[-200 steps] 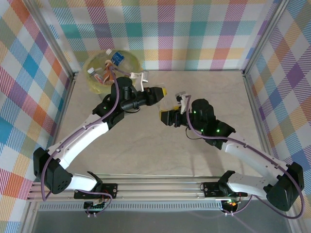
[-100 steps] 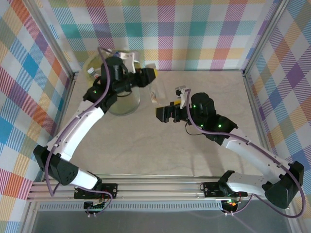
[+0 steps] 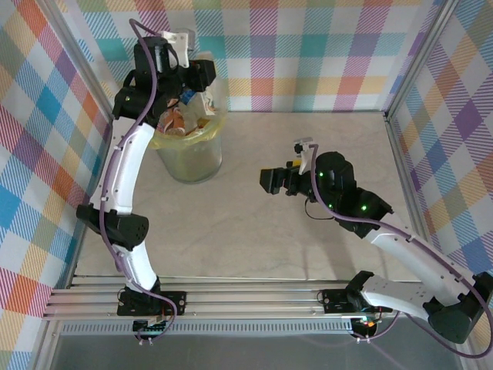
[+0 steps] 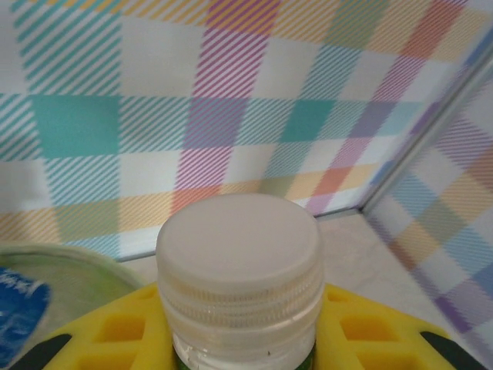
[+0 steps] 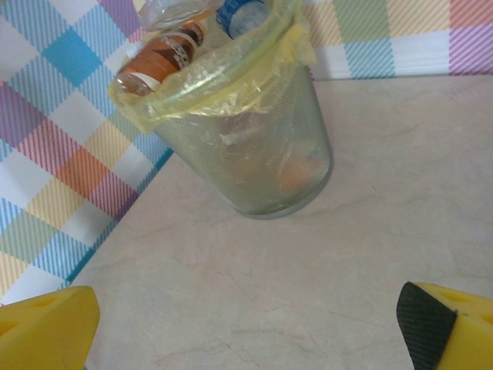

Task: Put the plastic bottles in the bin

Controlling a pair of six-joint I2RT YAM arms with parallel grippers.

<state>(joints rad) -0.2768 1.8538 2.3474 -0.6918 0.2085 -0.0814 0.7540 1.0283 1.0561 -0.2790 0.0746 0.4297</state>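
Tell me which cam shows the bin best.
Right wrist: the bin is nearly whole, with bag-lined rim, wall and bottles on top clear. Top external looks down on it with the left arm across its rim. Left wrist catches a sliver of rim behind the held bottle.

I count one bin [image 3: 194, 158] on one table [image 3: 254, 247]. Through the right wrist camera I can pick out two bottles at the bin's rim: one orange-labelled bottle [image 5: 158, 62] and one blue-labelled bottle [image 5: 243, 14]. How many more lie deeper in the bin I cannot tell. The left wrist camera gives me one further bottle, a white-capped bottle [image 4: 240, 262]. From above I count two grippers: one left gripper [image 3: 206, 75] and one right gripper [image 3: 269, 180].
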